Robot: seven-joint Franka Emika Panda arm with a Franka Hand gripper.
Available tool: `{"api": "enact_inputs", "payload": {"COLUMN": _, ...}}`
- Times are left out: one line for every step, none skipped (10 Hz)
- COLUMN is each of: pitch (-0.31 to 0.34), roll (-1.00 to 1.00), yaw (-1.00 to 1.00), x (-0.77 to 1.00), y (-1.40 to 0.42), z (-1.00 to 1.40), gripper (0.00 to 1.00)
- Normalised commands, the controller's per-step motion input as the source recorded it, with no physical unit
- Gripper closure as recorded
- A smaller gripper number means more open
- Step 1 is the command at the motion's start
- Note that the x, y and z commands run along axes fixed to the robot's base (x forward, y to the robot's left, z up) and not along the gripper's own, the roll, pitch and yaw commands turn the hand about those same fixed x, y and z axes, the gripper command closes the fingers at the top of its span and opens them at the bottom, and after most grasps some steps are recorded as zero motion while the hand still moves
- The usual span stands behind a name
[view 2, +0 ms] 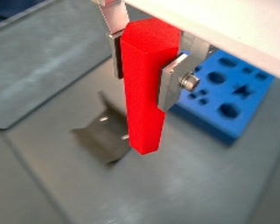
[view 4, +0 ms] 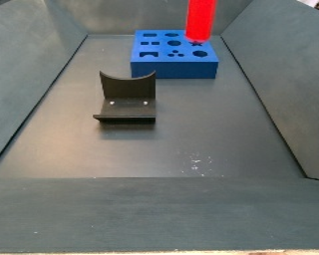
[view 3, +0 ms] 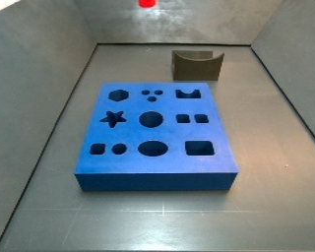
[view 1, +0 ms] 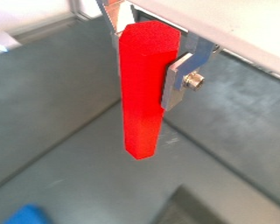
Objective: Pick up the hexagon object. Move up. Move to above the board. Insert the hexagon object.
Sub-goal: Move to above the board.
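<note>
My gripper [view 2: 146,74] is shut on the hexagon object [view 2: 146,87], a bright red smooth peg held upright by its upper part between the silver fingers [view 2: 174,83]. It shows the same way in both wrist views [view 1: 143,87]. The peg hangs in the air, clear of the floor. The board [view 3: 160,148], a thick blue slab with many cut-out holes, lies flat on the floor and also shows beside the peg in a wrist view [view 2: 230,96]. In the side views only the peg shows [view 4: 199,18], with just its tip in one of them [view 3: 147,4]; the gripper itself is out of frame there.
The dark fixture [view 4: 125,98] stands on the floor apart from the board and shows in both side views [view 3: 197,65] and below the peg in a wrist view [view 2: 108,136]. Grey sloping walls [view 4: 23,90] enclose the floor.
</note>
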Motion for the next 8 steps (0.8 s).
{"api": "enact_inputs", "payload": {"pitch": 0.353, "roll": -0.19, "yaw": 0.01, "x": 0.07, "y": -1.0, "z": 0.14, "gripper": 1.0}}
{"api": "enact_inputs", "payload": {"pitch": 0.242, "roll": -0.11, "yaw": 0.02, "x": 0.07, "y": -1.0, "z": 0.14, "gripper": 1.0}}
{"api": "enact_inputs", "payload": {"pitch": 0.158, "roll": -0.03, "yaw": 0.02, "x": 0.07, "y": -1.0, "z": 0.15, "gripper": 1.0}}
{"api": "enact_inputs", "payload": {"pitch": 0.123, "roll": -0.02, "yaw": 0.02, "x": 0.08, "y": -1.0, "z": 0.15, "gripper": 1.0}}
{"api": "enact_inputs", "payload": {"pitch": 0.109, "roll": -0.02, "yaw": 0.02, "x": 0.08, "y": -1.0, "z": 0.15, "gripper": 1.0}}
{"api": "enact_inputs", "payload": {"pitch": 0.117, "roll": 0.0, "yaw": 0.01, "x": 0.09, "y": -1.0, "z": 0.16, "gripper": 1.0}}
{"api": "enact_inputs", "payload": {"pitch": 0.121, "roll": 0.0, "yaw": 0.01, "x": 0.11, "y": -1.0, "z": 0.16, "gripper": 1.0}}
{"api": "enact_inputs", "payload": {"pitch": 0.13, "roll": 0.0, "yaw": 0.01, "x": 0.12, "y": -1.0, "z": 0.16, "gripper": 1.0}}
